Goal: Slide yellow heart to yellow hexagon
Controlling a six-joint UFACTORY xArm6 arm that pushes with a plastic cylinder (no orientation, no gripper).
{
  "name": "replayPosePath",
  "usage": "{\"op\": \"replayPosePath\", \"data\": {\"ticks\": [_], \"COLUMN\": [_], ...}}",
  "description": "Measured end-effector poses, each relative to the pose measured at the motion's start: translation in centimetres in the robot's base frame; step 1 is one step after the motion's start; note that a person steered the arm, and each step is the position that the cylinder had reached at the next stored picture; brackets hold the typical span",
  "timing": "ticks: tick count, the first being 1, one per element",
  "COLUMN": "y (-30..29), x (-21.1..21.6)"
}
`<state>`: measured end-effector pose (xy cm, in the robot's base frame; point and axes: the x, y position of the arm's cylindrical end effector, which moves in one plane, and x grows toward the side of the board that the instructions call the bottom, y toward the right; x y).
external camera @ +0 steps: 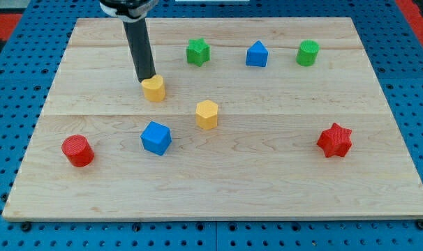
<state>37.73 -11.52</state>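
Observation:
A yellow heart (154, 89) lies on the wooden board left of centre, toward the view's top. A yellow hexagon (206, 114) stands a short way to its lower right, apart from it. My tip (147, 78) is at the heart's upper left edge, touching or almost touching it. The dark rod rises from there to the view's top.
A blue cube (156, 137) lies below the heart, left of the hexagon. A red cylinder (77, 150) is at the lower left. A green star (197, 52), a blue triangular block (256, 54) and a green cylinder (308, 53) line the top. A red star (335, 140) is at the right.

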Motion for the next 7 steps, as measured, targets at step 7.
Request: {"op": "replayPosePath", "data": {"ticks": [7], "y": [1.3], "x": [6.7]}}
